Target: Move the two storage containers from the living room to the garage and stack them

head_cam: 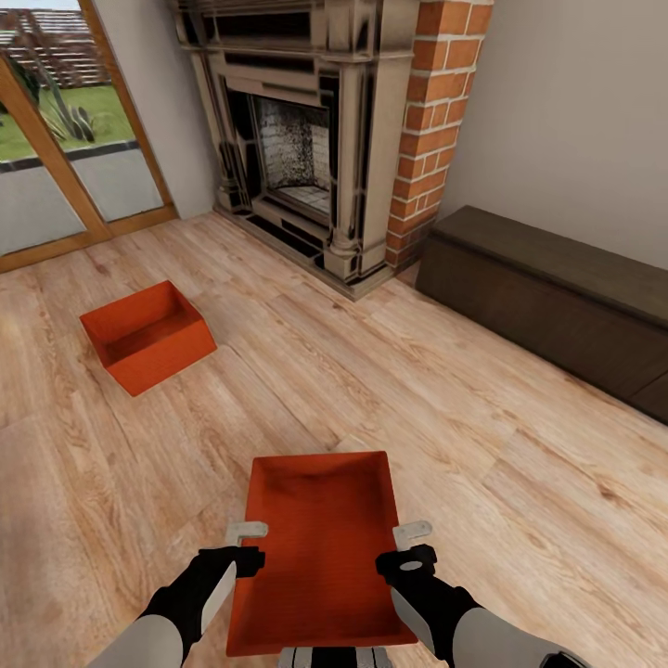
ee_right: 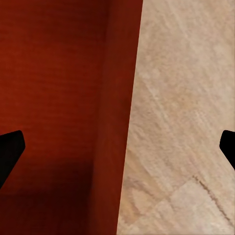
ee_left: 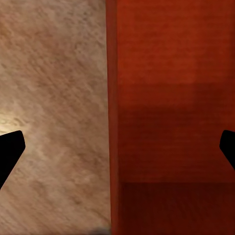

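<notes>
The robot is working on the first step, taking hold of one storage container [head_cam: 320, 547] at the bottom centre of the head frame, over the living room's wood plank floor [head_cam: 482, 417]. The left hand [head_cam: 243, 545] and right hand [head_cam: 408, 547] are each straddling a long wall, fingers wide apart, not yet closing. The other container [head_cam: 148, 336] is sitting at middle left. Next, both hands should be clamping, then lifting evenly. No writing is readable

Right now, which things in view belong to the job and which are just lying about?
Job: orange-red plastic bin between left hand and right hand; matching bin on wood plank floor.
Lying about: red brick fireplace; dark wooden bench; wood-framed glass door.
</notes>
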Tool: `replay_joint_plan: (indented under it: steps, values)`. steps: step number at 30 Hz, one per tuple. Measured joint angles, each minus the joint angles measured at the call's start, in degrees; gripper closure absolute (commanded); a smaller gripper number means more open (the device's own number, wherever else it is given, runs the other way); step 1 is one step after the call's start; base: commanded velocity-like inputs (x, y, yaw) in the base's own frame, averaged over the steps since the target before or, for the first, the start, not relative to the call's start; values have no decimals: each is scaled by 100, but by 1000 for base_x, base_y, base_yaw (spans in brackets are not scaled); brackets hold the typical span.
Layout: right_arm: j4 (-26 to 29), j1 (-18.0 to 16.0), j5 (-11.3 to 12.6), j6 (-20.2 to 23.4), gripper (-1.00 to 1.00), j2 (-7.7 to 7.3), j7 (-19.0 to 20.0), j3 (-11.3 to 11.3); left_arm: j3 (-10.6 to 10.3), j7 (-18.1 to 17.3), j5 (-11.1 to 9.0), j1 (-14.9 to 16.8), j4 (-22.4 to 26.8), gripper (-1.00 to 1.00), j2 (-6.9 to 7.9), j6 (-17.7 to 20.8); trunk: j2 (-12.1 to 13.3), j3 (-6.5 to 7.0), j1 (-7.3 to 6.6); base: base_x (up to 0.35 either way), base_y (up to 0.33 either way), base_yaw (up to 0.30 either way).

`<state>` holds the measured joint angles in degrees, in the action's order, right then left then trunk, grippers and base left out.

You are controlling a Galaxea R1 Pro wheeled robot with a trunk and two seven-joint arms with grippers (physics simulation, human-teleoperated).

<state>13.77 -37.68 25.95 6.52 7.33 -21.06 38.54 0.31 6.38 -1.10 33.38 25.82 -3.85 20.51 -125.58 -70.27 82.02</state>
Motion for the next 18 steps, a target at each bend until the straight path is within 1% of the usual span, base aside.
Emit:
replay_joint_plan:
  steps: [11,18]
  values:
    - [0,0,0,-8,-100,0,0,0,-3,0,0,-1,0,-100,0,0,0,0,0,0,0,0]
    - [0,0,1,-9,-100,0,0,0,1,0,0,1,0,-100,6,0,-279,-125,153,0,0,0]
